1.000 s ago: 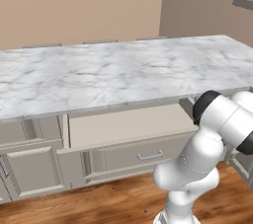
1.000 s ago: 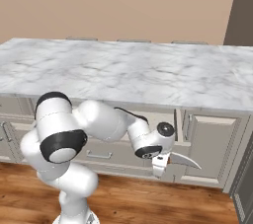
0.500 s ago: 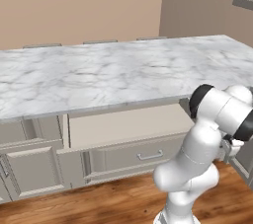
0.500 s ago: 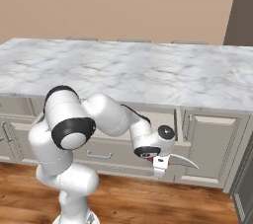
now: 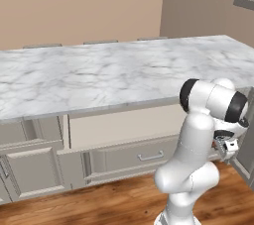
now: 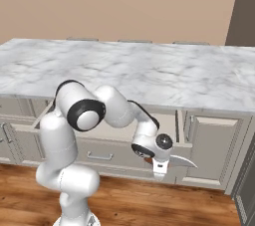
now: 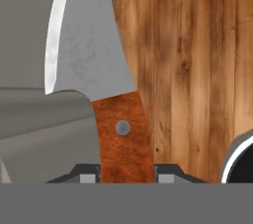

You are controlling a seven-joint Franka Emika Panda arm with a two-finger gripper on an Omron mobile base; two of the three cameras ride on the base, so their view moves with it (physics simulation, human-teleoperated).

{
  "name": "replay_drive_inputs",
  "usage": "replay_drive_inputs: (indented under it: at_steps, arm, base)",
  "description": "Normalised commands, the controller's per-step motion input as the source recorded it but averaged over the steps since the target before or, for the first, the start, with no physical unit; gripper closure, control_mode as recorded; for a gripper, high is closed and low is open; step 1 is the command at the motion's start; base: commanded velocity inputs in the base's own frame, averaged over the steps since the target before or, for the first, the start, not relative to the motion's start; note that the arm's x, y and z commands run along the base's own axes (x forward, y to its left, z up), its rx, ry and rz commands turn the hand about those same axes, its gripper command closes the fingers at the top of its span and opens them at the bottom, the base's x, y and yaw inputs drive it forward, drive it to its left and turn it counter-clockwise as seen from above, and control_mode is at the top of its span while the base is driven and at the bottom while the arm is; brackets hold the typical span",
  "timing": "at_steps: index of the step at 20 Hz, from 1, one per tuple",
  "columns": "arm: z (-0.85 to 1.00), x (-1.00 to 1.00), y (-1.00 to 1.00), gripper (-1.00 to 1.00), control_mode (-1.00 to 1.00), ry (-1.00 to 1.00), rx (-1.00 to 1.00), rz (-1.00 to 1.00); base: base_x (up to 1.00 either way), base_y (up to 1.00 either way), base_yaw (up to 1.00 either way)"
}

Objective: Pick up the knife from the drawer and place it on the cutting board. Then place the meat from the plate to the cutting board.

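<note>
My gripper (image 6: 158, 169) hangs low in front of the cabinets, below the counter's edge, shut on the knife. The knife's reddish-brown handle (image 7: 123, 136) sits between the fingertips, and its silver-grey blade (image 7: 84, 45) points away from the hand. From the right base view the blade (image 6: 182, 160) sticks out to the right of the hand. In the left base view the gripper (image 5: 224, 148) is tucked behind my forearm. The drawer (image 5: 124, 124) stands open under the counter, showing its pale inside. The cutting board, the meat and the plate are out of view.
A long marble counter (image 5: 109, 75) runs across above the drawer. Grey panelled cabinet doors (image 5: 30, 174) flank it. Wooden floor (image 6: 149, 205) lies below the hand. A dark tall cabinet (image 6: 246, 180) stands close on the right.
My arm's shoulder and elbow have swung round and risen. The hand has stayed low in front of the drawer with the knife still held.
</note>
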Motion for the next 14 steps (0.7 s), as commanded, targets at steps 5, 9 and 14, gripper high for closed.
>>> replay_drive_inputs:
  at_steps: [5, 9, 14]
  arm:
    - [-0.25, 0.12, 0.00, 1.00, -1.00, -0.13, 0.00, 0.02]
    - [-0.28, 0.24, 0.00, 1.00, -1.00, -0.06, 0.00, 0.00]
    - [-0.05, 0.40, -0.02, 1.00, -1.00, -0.02, 0.01, 0.00]
  base:
    - [0.00, 0.00, 0.00]
    - [0.00, 0.00, 0.00]
    - [0.00, 0.00, 0.00]
